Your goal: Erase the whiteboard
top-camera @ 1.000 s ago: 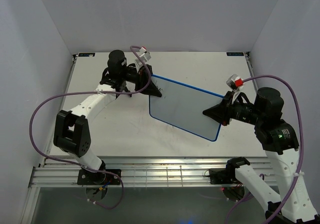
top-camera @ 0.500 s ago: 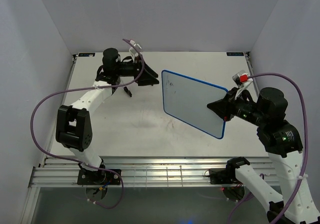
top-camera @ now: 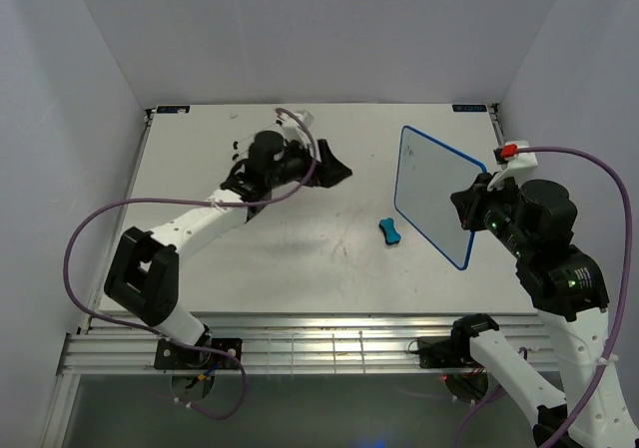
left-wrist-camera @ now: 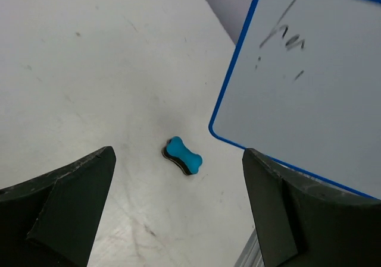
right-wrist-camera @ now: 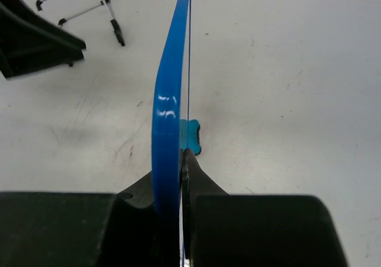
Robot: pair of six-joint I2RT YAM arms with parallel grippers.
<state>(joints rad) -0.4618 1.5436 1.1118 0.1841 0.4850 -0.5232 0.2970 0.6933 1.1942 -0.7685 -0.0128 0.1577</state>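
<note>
Moved: since a second ago, I see the left gripper [top-camera: 334,172] has let go of the whiteboard [top-camera: 431,194] and swung toward the middle of the table [top-camera: 300,268]. The right arm has tipped the board up and carried it to the right.
Left gripper: jaws spread wide, holding nothing, hovering over the tabletop.
Right gripper [right-wrist-camera: 180,160]: clamped on the board's near edge, one finger pressed to each face.
Whiteboard: held up at the right side of the table, standing nearly on edge, with its white face turned toward the left arm.
Writing [left-wrist-camera: 284,38]: a short black scribble and a few specks on that face, seen from the left wrist.
Eraser [top-camera: 390,230]: small, blue and bone-shaped, lying flat on the table just left of the board, touched by neither gripper.
Wire stand [right-wrist-camera: 83,12]: thin legs with black feet, toward the back left, beyond the left gripper.
</note>
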